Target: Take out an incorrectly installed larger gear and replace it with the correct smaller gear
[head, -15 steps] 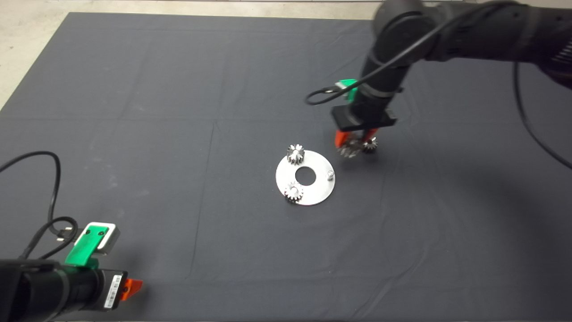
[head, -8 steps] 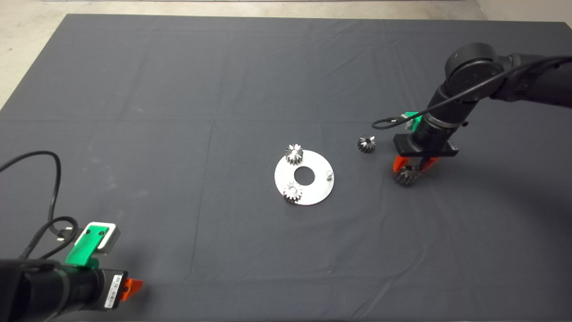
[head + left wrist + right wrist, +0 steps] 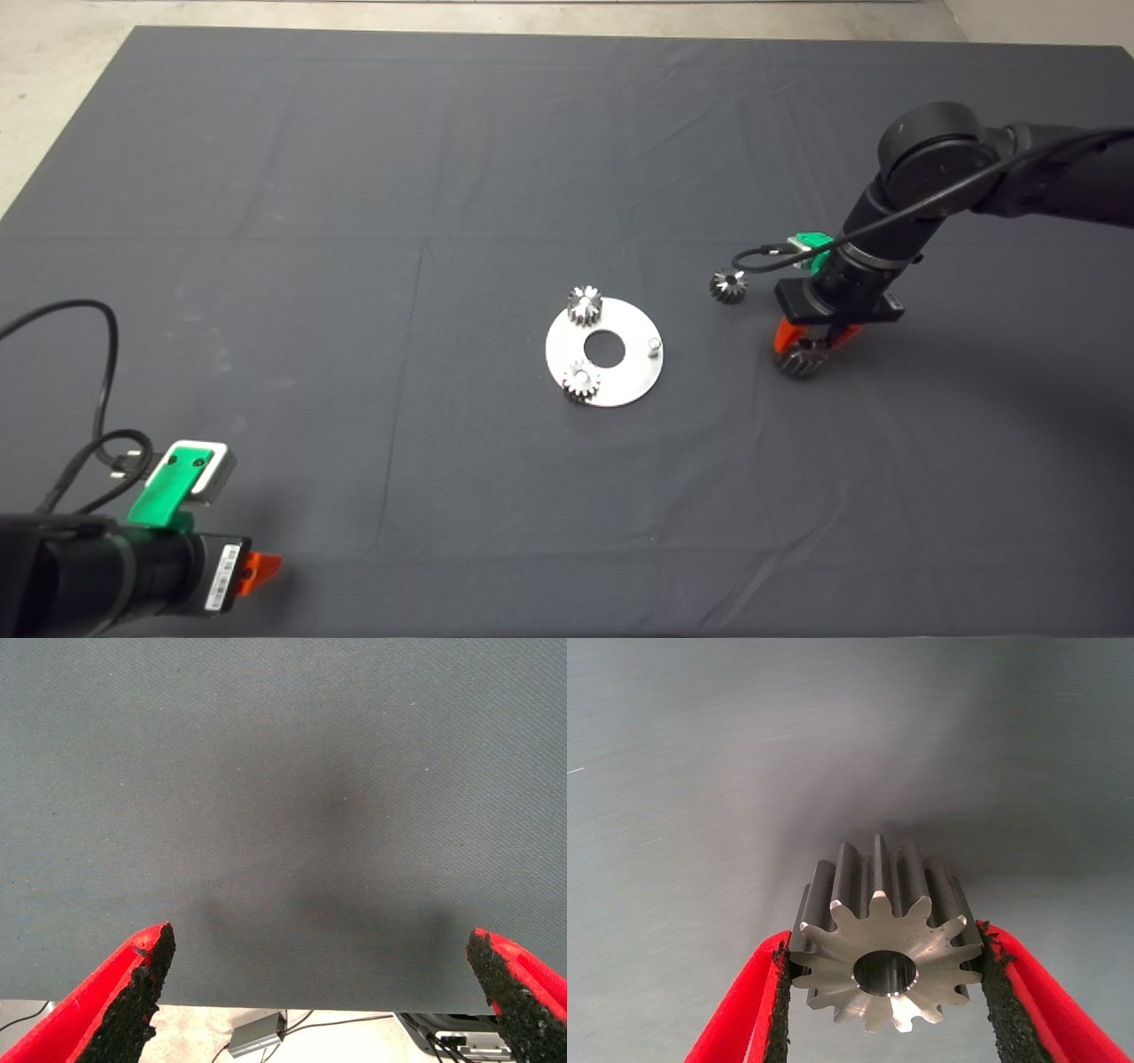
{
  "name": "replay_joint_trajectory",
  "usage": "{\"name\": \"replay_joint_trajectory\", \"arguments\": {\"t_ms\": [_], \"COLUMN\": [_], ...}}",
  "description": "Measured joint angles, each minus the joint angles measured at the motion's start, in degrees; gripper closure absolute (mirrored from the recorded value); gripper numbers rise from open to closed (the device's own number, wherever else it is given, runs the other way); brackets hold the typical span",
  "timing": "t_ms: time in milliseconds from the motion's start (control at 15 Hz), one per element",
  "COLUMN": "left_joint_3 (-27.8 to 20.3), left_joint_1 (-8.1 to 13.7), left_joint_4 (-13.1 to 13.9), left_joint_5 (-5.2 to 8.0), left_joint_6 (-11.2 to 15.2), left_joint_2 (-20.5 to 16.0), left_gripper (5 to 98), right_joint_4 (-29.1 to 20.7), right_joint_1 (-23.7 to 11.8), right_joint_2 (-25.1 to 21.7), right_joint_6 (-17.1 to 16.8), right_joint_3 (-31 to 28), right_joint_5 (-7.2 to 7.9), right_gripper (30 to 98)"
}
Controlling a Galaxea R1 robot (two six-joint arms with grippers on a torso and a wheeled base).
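Right gripper (image 3: 802, 347): low over the bench mat (image 3: 354, 177), fingers closed on the larger gear (image 3: 886, 943), black pads (image 3: 782, 992) pressing its toothed flanks.
Larger gear: held between the fingers, centre hole facing the wrist camera.
Smaller gear (image 3: 728, 285): on the mat near the right gripper, between it and the silver disc (image 3: 625, 377).
Silver disc: carries two pale gears (image 3: 585, 305) and a bare pin (image 3: 654, 344).
Left gripper (image 3: 323, 992): parked well apart, fingers spread wide, holding nothing.
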State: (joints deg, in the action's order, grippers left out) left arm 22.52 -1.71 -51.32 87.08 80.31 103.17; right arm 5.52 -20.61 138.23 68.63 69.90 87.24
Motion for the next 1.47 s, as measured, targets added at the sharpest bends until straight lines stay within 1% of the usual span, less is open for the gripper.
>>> {"name": "replay_joint_trajectory", "arguments": {"t_ms": [200, 533, 733, 867, 933, 1000, 1067, 1200, 1267, 1400, 1467], "left_joint_3": [0.0, 0.0, 0.0, 0.0, 0.0, 0.0, 0.0, 0.0, 0.0, 0.0, 0.0], "left_joint_1": [0.0, 0.0, 0.0, 0.0, 0.0, 0.0, 0.0, 0.0, 0.0, 0.0, 0.0], "left_joint_4": [0.0, 0.0, 0.0, 0.0, 0.0, 0.0, 0.0, 0.0, 0.0, 0.0, 0.0], "left_joint_5": [-0.04, -0.02, -0.03, -0.03, -0.01, -0.01, -0.04, -0.04, -0.04, -0.01, -0.04], "left_joint_6": [0.0, 0.0, 0.0, 0.0, 0.0, 0.0, 0.0, 0.0, 0.0, 0.0, 0.0], "left_joint_2": [0.0, 0.0, 0.1, 0.2, 0.2, 0.2, 0.2, 0.2, 0.2, 0.2, 0.2], "left_gripper": [19.6, 19.6, 19.6, 19.6, 19.6, 19.6, 19.6, 19.6, 19.6, 19.6, 19.6], "right_joint_4": [0.0, 0.0, 0.0, 0.0, 0.0, 0.0, 0.0, 0.0, 0.0, 0.0, 0.1], "right_joint_1": [0.0, 0.0, -0.5, -0.7, -0.7, -0.7, -0.7, -0.7, -0.8, -2.7, -4.8], "right_joint_2": [0.1, 0.2, 0.8, 1.9, 2.4, 2.9, 3.2, 4.4, 4.9, 6.3, 7.2], "right_joint_6": [0.0, 0.0, 0.0, 0.0, 0.0, 0.0, 0.0, 0.0, -0.1, -0.3, -0.5], "right_joint_3": [-0.7, -1.6, -2.7, -3.0, -3.0, -3.0, -3.0, -1.8, -0.9, 1.3, 2.4], "right_joint_5": [0.06, 0.06, 0.40, 0.35, 0.35, 0.35, 0.35, 0.39, 0.41, 0.41, 0.41], "right_gripper": [81.7, 78.4, 73.2, 69.8, 65.7, 65.3, 61.4, 60.1, 57.4, 53.5, 50.4]}}
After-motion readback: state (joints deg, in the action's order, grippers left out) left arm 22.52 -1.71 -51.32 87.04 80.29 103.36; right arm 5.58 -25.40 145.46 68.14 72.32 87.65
